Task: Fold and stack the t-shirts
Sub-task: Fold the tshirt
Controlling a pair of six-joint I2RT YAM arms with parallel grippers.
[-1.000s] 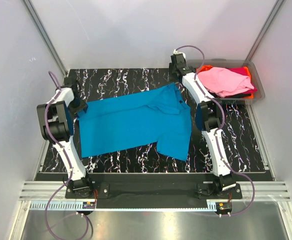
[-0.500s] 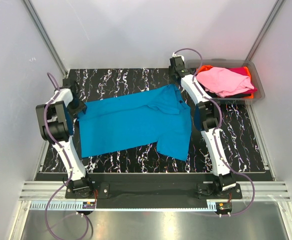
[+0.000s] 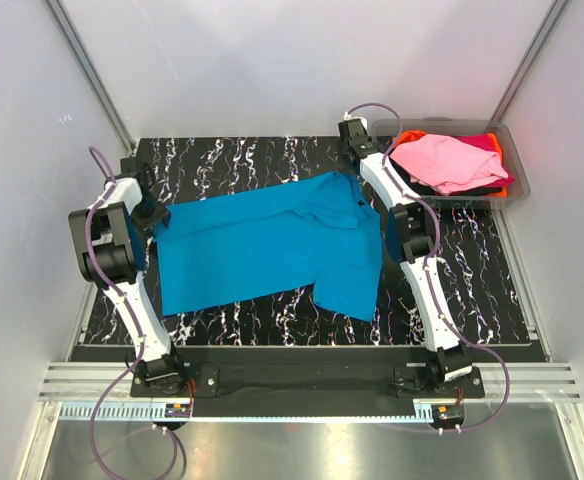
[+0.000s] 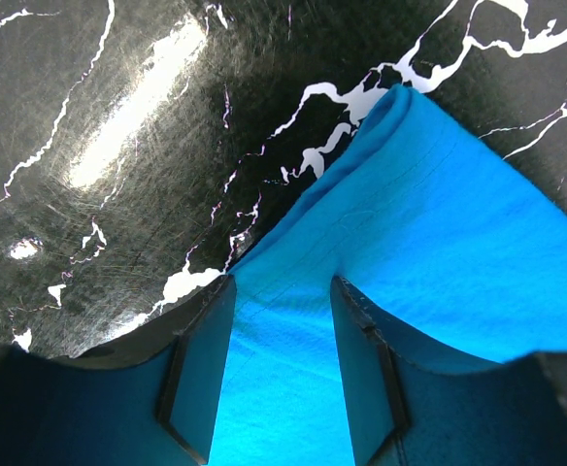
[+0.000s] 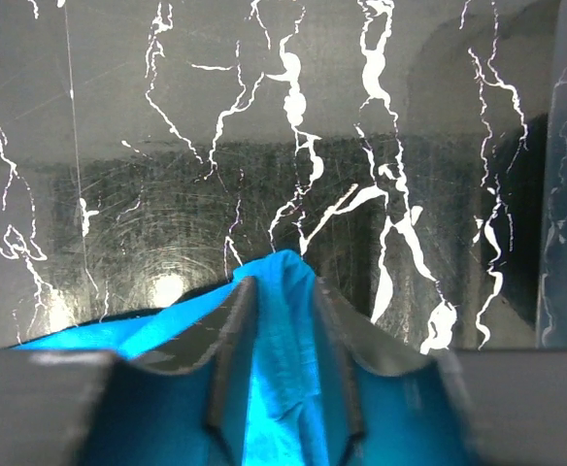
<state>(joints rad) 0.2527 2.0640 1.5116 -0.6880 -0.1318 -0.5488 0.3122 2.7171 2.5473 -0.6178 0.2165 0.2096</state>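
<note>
A turquoise-blue t-shirt (image 3: 272, 245) lies spread on the black marbled table (image 3: 232, 155). My left gripper (image 3: 155, 213) is down at its left corner. In the left wrist view its fingers (image 4: 201, 369) stand apart astride flat blue cloth (image 4: 439, 243), so the left gripper (image 4: 282, 286) is open. My right gripper (image 3: 356, 176) sits at the shirt's far right edge. In the right wrist view a raised fold of blue cloth (image 5: 283, 330) fills the narrow gap of the right gripper (image 5: 282, 282), which is still partly open. A pink t-shirt (image 3: 447, 160) tops the pile in the bin.
A clear grey bin (image 3: 517, 175) stands at the table's back right, holding orange (image 3: 409, 136), magenta (image 3: 487, 142) and black (image 3: 472, 190) cloth under the pink shirt. In the right wrist view the bin's wall (image 5: 565, 194) is at the right. White walls enclose the table.
The right gripper's jaws have narrowed around the shirt's far edge, and that arm has moved down. The left gripper has edged slightly left at the shirt's corner, its opening unchanged.
</note>
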